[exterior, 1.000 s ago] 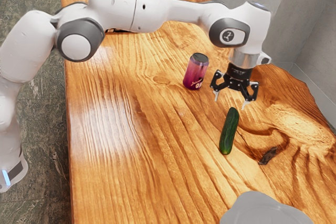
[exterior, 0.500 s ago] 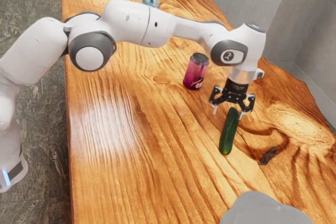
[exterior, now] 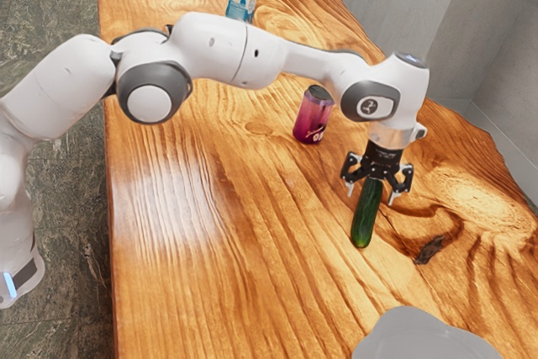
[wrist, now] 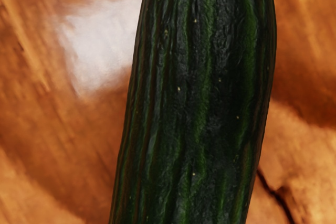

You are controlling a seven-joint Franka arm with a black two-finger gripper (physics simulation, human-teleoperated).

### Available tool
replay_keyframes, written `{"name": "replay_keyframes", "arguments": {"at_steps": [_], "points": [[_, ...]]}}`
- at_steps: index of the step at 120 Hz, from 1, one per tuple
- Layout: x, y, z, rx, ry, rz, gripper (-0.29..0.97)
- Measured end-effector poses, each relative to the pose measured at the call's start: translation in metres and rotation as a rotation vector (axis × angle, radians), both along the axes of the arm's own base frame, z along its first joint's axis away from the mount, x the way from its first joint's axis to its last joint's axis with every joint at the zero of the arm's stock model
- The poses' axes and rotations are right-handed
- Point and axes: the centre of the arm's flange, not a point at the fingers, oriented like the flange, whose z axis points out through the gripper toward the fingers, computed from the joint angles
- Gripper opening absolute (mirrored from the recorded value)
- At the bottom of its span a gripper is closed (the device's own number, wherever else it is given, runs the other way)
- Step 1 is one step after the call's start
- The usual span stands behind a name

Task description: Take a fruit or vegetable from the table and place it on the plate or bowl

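A pale grey dish [exterior: 424,335], plate or bowl I cannot tell, is cut off by the exterior view's edge at five o'clock. The cucumber [exterior: 366,218] loses its twelve o'clock tip behind the gripper [exterior: 371,192]. In the wrist view the cucumber [wrist: 199,108] runs off at both ends. At four o'clock of it on the table, a dark mark [exterior: 429,249] is too small to name.

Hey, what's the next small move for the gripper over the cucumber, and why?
Probably close on the cucumber, perhaps after easing down slightly. The gripper is open, its fingers straddling the cucumber's end nearer the purple can, and the wrist view has the cucumber close under the hand.
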Motion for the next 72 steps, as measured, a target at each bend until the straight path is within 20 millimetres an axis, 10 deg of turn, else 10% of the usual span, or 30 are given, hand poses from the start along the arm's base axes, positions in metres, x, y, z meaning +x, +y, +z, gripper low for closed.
{"name": "replay_keyframes", "arguments": {"at_steps": [46, 72], "points": [[0.003, 0.000, -0.019, 0.005, 0.023, 0.009, 0.68], [0.003, -0.004, -0.024, 0.008, 0.028, 0.008, 0.35]]}}
